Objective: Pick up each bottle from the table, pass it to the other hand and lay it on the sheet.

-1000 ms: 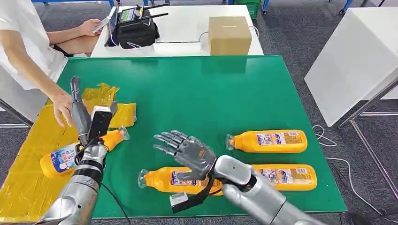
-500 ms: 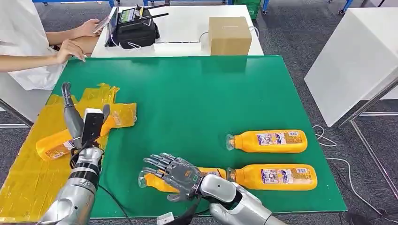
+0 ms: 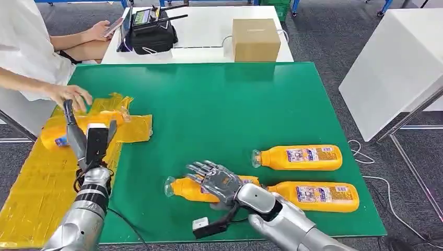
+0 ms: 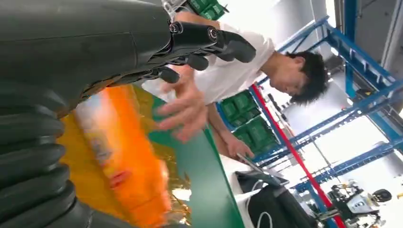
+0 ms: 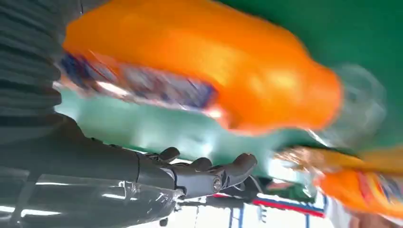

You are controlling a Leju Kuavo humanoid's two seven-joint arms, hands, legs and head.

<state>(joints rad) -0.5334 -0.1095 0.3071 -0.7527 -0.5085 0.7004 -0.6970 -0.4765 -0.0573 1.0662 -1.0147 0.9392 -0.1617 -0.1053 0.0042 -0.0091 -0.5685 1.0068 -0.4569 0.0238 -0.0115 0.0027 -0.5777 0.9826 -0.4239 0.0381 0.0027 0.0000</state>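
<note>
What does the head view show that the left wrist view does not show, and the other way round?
The head view alone has the right hand over a bottle on the green table, two further bottles and a cardboard box. The left wrist view alone has blue racking. Both share the left hand, the person's hand and the bottle on the yellow sheet.

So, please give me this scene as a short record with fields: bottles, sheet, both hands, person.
bottles on table: three, lying flat; nearest one under the right hand
bottle on sheet: one, lying flat
sheet: yellow sheet, at the table's left edge
left hand: raised over the sheet, fingers apart, holding nothing
right hand: over the nearest bottle; grip not clear
person: hand near the bottle on sheet
</note>
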